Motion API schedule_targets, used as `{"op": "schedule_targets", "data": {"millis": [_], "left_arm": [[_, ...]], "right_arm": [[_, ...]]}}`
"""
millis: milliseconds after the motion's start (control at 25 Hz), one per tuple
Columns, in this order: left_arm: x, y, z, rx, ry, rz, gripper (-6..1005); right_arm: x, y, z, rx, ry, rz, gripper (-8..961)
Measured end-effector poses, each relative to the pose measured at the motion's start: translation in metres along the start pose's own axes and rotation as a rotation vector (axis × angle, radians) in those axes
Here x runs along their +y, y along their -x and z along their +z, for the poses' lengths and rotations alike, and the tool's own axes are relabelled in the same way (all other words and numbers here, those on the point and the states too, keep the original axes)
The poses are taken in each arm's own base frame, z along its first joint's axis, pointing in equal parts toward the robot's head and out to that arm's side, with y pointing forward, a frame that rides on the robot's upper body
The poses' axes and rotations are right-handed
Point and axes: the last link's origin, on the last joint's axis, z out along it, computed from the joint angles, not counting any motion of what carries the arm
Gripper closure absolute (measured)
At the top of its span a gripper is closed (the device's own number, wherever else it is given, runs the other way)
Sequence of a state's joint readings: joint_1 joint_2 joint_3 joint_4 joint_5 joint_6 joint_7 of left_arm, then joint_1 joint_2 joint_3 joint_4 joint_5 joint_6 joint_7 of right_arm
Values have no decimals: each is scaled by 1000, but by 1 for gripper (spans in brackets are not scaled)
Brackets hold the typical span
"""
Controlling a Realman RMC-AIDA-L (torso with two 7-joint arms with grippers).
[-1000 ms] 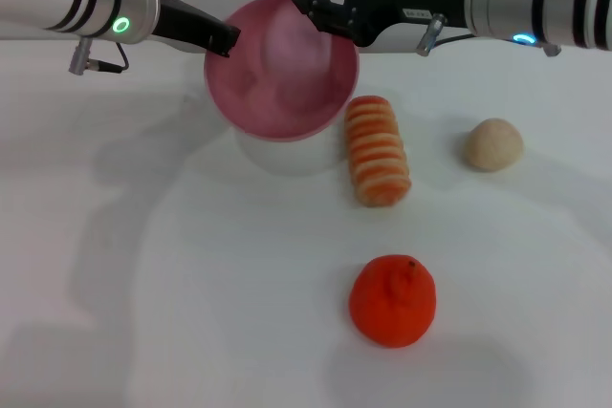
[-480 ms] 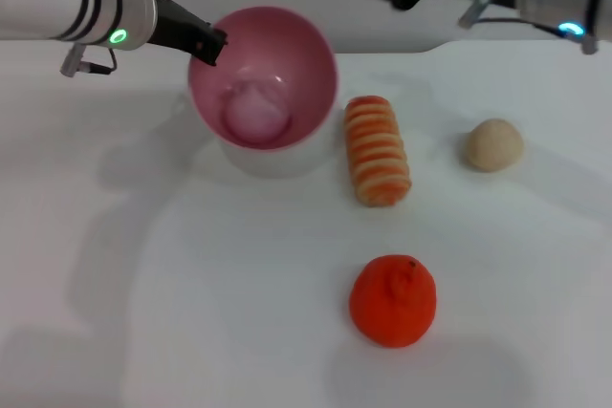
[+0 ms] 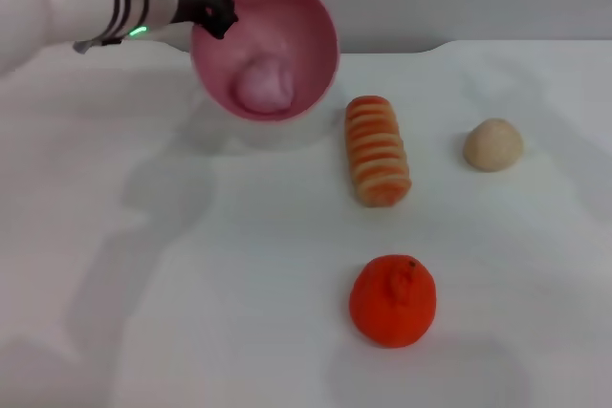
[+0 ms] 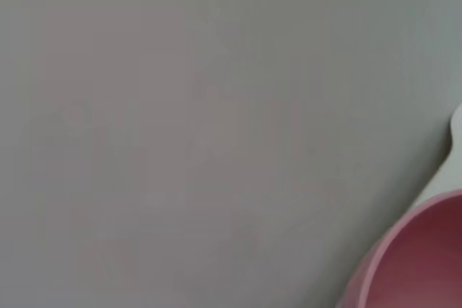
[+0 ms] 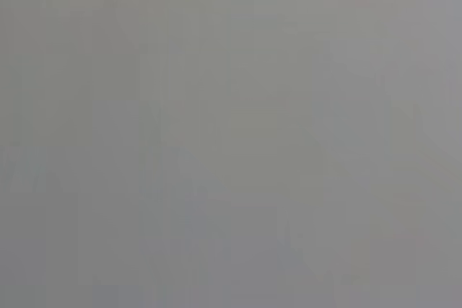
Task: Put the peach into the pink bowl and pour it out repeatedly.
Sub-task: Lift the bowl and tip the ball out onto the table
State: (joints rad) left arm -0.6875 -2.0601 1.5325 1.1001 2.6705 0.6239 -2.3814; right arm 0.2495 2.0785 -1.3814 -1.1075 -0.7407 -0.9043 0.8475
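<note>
Peach inside pink bowl, left gripper holding

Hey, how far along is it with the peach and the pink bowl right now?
Done: the peach sits inside the pink bowl. In hand: the left gripper holds the bowl by its rim, lifted off the table and tilted toward the camera. Left: pouring the peach out, then repeating. The right gripper is out of view. The striped bread, beige ball and orange fruit lie aside.

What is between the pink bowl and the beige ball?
The striped orange bread roll lies between the pink bowl and the beige ball, seen in the head view.
</note>
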Motion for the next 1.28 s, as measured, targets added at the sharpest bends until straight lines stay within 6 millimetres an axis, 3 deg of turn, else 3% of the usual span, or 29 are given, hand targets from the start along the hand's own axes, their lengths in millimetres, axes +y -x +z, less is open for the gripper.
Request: {"op": "schedule_targets", "data": {"millis": [160, 280, 320, 440, 520, 560, 720, 1000, 1280], "left_arm": [[10, -9, -4, 68, -46, 81, 965], [22, -21, -12, 167, -84, 131, 965], [22, -21, -12, 167, -84, 131, 965], [47, -39, -23, 328, -121, 204, 965], [51, -41, -24, 346, -122, 215, 965], [66, -48, -26, 414, -128, 245, 965], [85, -54, -28, 509, -138, 273, 965], [113, -58, -38, 701, -187, 287, 965], [120, -53, -50, 804, -235, 257, 965]], "right_arm": [[-26, -14, -33, -82, -174, 33, 477], [-48, -27, -66, -132, -354, 58, 478], [-60, -33, -86, -151, -448, 64, 478], [-67, -34, -101, -167, -508, 60, 478], [-72, -33, -117, -189, -555, 48, 478], [-74, -32, -123, -199, -572, 42, 478], [-78, -30, -146, -230, -628, 32, 478], [-78, -29, -155, -245, -646, 24, 479], [-78, -28, -148, -255, -628, 26, 479]]}}
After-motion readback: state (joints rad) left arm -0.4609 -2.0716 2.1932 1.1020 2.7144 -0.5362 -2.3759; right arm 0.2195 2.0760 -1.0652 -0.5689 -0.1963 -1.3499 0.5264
